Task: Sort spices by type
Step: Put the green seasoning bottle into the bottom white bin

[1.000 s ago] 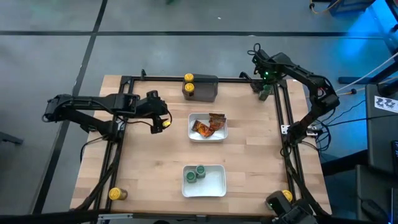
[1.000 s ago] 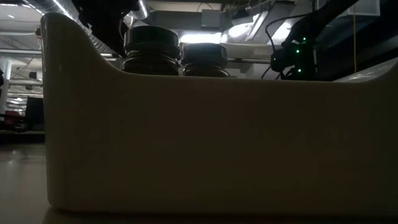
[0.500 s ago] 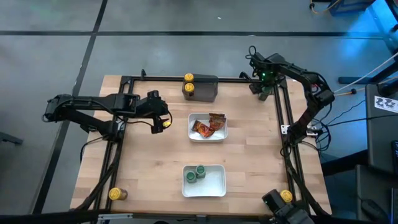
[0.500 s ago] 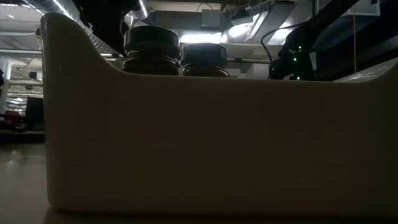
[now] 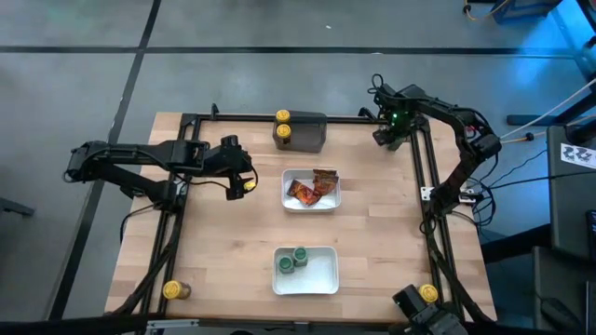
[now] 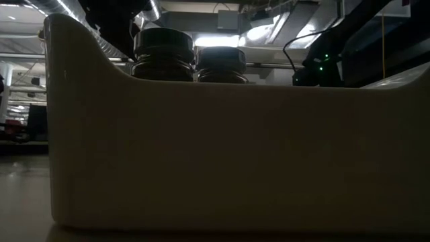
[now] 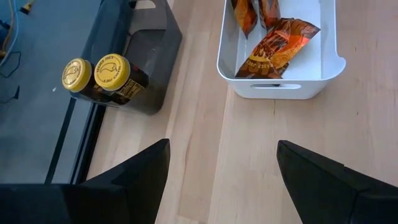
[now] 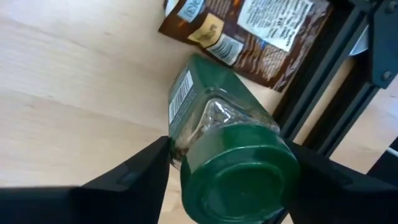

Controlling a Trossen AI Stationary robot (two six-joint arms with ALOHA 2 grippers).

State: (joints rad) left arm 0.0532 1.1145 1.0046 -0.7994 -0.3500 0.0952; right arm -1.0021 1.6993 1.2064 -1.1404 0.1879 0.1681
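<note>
At the table's far right corner my right gripper (image 5: 390, 135) points down over a green-lidded jar (image 8: 211, 124) and is still part open around it. The jar stands on the wood beside a flat brown sachet (image 8: 267, 31). My left gripper (image 5: 244, 181) waits open left of the middle tray (image 5: 286, 191), with nothing between its fingers (image 7: 143, 180). That tray holds several orange-brown sachets (image 7: 273, 43). The near tray (image 5: 331, 279) holds two green-lidded jars (image 5: 292, 261). Two yellow-lidded jars (image 7: 112, 70) stand in the dark grey bin (image 5: 307, 132). My right gripper has the green-lidded jar between its two fingers, which come from above and stand at opposite sides of the glass shoulder (image 8: 180, 140) just under the lid (image 8: 239, 180). The jar's base is on the table.
Black frame rails (image 5: 424, 177) run close by the right gripper and along the table's edges. Single yellow-lidded jars stand at the near left corner (image 5: 172, 290) and near right corner (image 5: 428, 292). The near tray's wall (image 6: 201, 148) fills the low view.
My right gripper has sunk toward the jar at the far right corner and now covers it in the high view.
</note>
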